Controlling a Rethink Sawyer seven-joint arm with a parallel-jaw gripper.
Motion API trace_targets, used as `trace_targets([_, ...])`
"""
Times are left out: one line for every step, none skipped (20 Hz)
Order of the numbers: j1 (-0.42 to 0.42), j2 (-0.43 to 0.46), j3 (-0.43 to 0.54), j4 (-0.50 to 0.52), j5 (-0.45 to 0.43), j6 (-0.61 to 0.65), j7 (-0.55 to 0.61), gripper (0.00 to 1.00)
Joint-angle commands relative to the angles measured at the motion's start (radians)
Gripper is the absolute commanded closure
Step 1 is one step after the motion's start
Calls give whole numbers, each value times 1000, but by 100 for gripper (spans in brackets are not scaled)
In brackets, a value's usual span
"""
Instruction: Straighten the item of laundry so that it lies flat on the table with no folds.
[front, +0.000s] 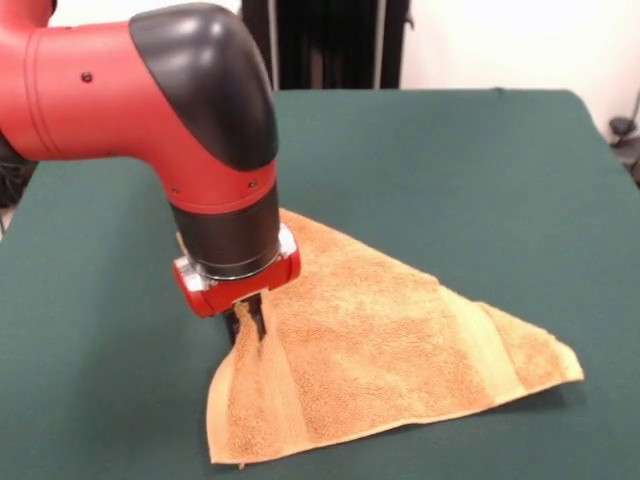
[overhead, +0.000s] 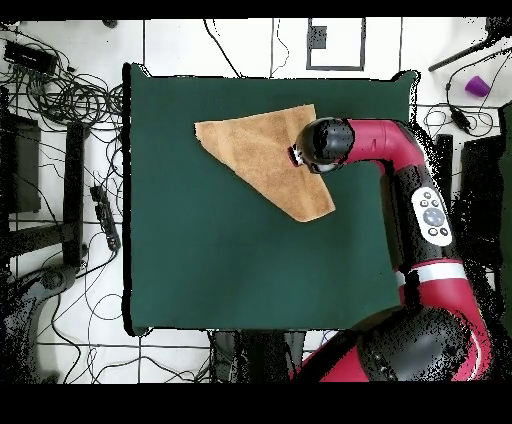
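Front view, towel (front: 400, 350): lies on the green worktop (front: 480, 170) as a rough triangle, folded over itself, the middle of one edge drawn up into a peak.
Front view, fingers (front: 247, 322): mine, clenched on that raised edge; cloth bunches between them.
Front view, reason: I judge the pinch is there so the edge can be pulled outward and the fold opened.
Overhead view, towel (overhead: 255, 155): sits toward the worktop's (overhead: 200, 270) far half, away from my base, still triangular, not flat.
Overhead view, fingers: hidden under my wrist (overhead: 322, 146), which hangs over the towel's edge.
Overhead view, room: plenty of bare worktop around for spreading.
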Motion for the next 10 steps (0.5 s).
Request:
trace_targets([7, 103, -21, -85, 17, 100, -303, 100])
trace_targets([9, 113, -18, -107, 20, 109, -315, 100])
trace_targets([9, 118, -17, -123, 22, 119, -330, 100])
trace_targets([8, 121, -18, -135, 23, 128, -344, 100])
trace_targets([10, 129, -15, -158, 23, 138, -367, 100])
trace_targets([9, 135, -13, -174, 22, 145, -387, 100])
trace_targets([15, 147, -9, -207, 21, 164, -409, 100])
trace_targets([18, 153, -8, -224, 21, 177, -425, 100])
trace_targets([21, 159, -8, -240, 20, 187, -440, 100])
trace_targets([24, 165, -6, -259, 19, 199, -454, 100])
